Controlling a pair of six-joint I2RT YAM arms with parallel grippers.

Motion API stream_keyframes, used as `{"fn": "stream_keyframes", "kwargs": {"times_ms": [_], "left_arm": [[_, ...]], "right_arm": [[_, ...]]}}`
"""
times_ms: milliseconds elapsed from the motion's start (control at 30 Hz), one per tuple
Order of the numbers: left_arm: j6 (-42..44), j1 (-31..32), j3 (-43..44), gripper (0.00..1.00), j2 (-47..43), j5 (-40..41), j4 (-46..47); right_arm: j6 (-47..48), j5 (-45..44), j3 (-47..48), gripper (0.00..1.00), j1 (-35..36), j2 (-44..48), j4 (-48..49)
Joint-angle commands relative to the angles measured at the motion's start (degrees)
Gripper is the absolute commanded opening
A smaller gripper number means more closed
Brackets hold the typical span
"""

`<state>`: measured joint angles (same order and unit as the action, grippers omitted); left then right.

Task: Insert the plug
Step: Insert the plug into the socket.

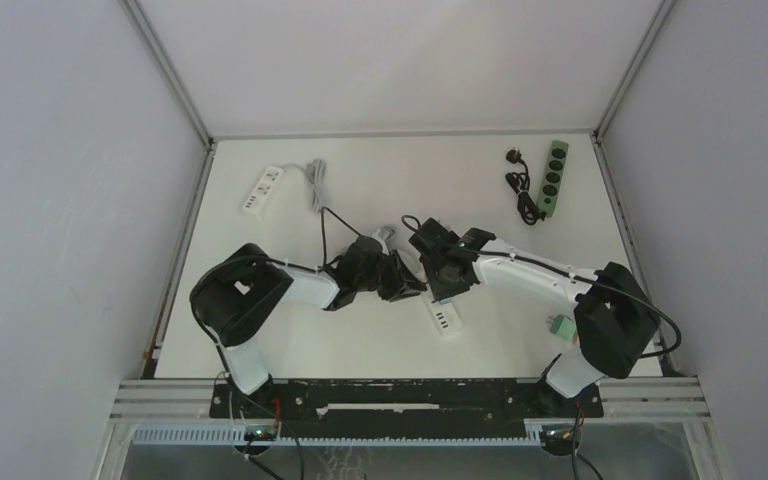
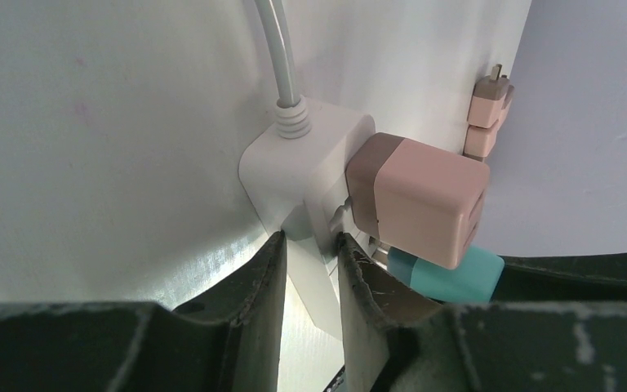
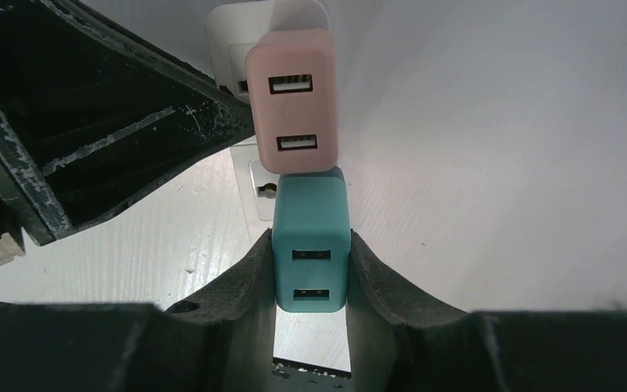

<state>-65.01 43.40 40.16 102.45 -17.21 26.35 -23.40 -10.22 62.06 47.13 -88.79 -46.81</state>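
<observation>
The right gripper is clamped on the teal plug, a small block with two USB ports on the face towards the wrist camera; one finger presses on each of its sides. The teal plug sits directly against the pink plug, a block of the same form, which is seated in the white power strip. In the left wrist view the teal plug lies at the next position along the strip face, touching the pink plug. Its prongs are hidden, so it cannot be determined whether it is fully seated. The left gripper is closed on the white power strip at the end where the cable enters. Its fingers bear on the socket face and the back of the strip body. In the top view both grippers meet near the middle of the table, and the free end of the white power strip shows just below them. A second white strip lies at the far left of the table. A green power strip with a coiled black cable lies at the far right, well apart from the grippers.
</observation>
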Motion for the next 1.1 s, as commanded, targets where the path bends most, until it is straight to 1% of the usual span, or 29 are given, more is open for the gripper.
{"fn": "stream_keyframes", "kwargs": {"times_ms": [0,200,367,500,833,1067], "left_arm": [[0.4,0.5,-1.0,0.33,0.2,0.8,0.3],[0.8,0.5,-0.8,0.33,0.2,1.1,-0.3],[1.1,0.5,-0.6,0.33,-0.1,1.3,-0.8],[1.3,0.5,-0.7,0.33,-0.1,1.3,-0.8],[1.3,0.5,-0.7,0.33,-0.1,1.5,-0.9],[1.5,0.5,-0.4,0.33,0.1,1.5,-0.9]], "right_arm": [[0.2,1.5,-0.8,0.0,0.2,-1.4,0.0],[1.8,2.8,-0.8,0.0,0.4,-4.1,-1.7],[2.4,3.4,-1.1,0.0,0.5,-4.5,-1.7],[2.7,2.6,-1.2,0.0,-0.1,-5.5,-2.9],[4.6,6.1,-1.6,0.0,-0.6,-8.2,-1.9],[5.2,6.9,0.9,0.0,-0.4,-10.7,-2.4]]}}
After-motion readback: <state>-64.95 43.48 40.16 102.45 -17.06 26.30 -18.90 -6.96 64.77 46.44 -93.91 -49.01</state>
